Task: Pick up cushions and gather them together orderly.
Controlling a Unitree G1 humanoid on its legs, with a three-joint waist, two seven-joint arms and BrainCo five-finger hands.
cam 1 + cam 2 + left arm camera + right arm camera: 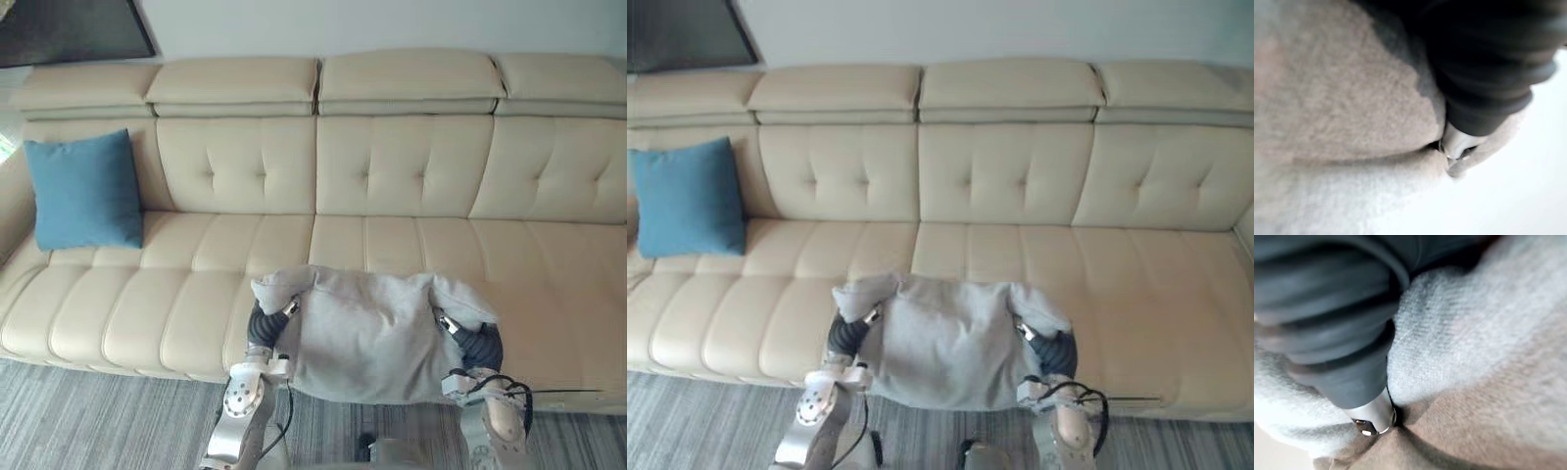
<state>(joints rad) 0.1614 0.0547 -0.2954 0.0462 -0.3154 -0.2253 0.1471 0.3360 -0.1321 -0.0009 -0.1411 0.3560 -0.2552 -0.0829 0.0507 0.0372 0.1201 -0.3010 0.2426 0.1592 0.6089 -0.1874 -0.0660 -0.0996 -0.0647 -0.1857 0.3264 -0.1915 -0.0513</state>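
A cream leather sofa (pixel 392 176) spans the full width of the scene, with button-tufted back panels, a row of separate headrest sections (pixel 411 76) along the top and a seat stitched into vertical channels. Behind it stands a plain pale wall (pixel 392 22) with a dark framed panel (pixel 69 29) at the upper left. In front lies a grey striped carpet (pixel 98 421).

one grey cushion (pixel 367 338), one blue cushion (pixel 83 191), one sofa (pixel 392 166)

Hands half lost in cushion
The left hand (pixel 265 328) and right hand (pixel 480 345) disappear past their dark covers into folds of the grey cushion (pixel 367 338); the beige sofa (pixel 392 166) runs off both sides.
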